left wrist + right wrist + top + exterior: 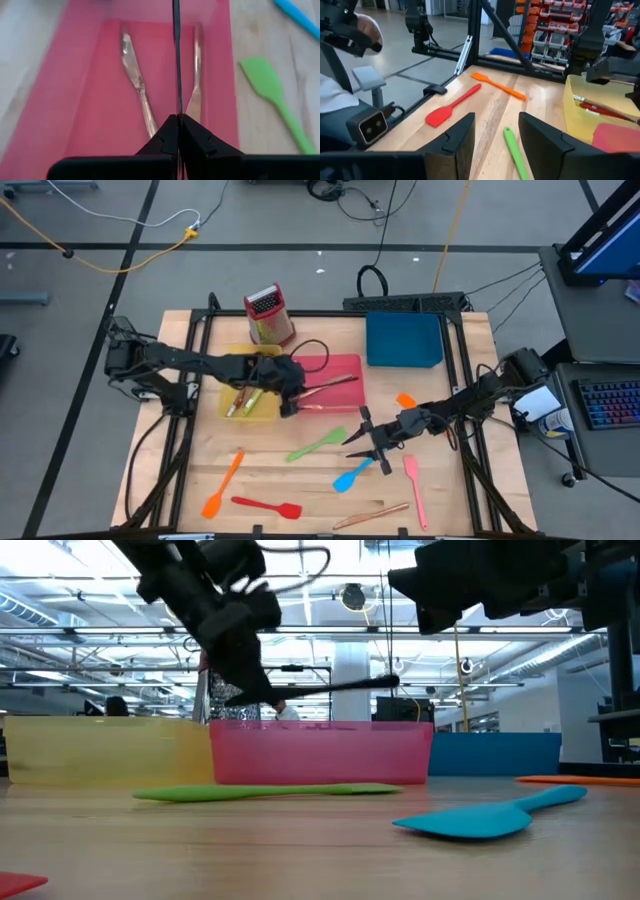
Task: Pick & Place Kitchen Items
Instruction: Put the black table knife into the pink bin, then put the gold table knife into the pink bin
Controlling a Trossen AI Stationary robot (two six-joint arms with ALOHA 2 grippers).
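Note:
My left gripper [292, 392] hangs over the pink tray [340, 395], shut on a slim dark metal utensil [330, 384]. Two copper-coloured cutlery pieces [136, 80] lie in that tray. My right gripper [358, 442] stands open above the table's middle and points toward its left edge; nothing is between its fingers. Below and ahead of it a green spatula [512, 150] lies flat on the wood. A blue spatula [352, 475], an orange spatula [222, 485], a red spatula [268, 507] and a pink spatula [414, 490] also lie flat. My left gripper pinches one end of the dark utensil [177, 111] between its two fingers. The fingers slant down toward the table's right side, along the utensil. The utensil sticks out ahead of them, about level [330, 687], lifted clear above the pink tray.
A yellow tray [250, 408] with utensils stands left of the pink one. A blue tray [405, 340] sits at the far right, a red-topped box grater [268, 315] at the far left. A copper piece [370, 515] lies near the front edge. A seated person [340, 60] shows beyond the table.

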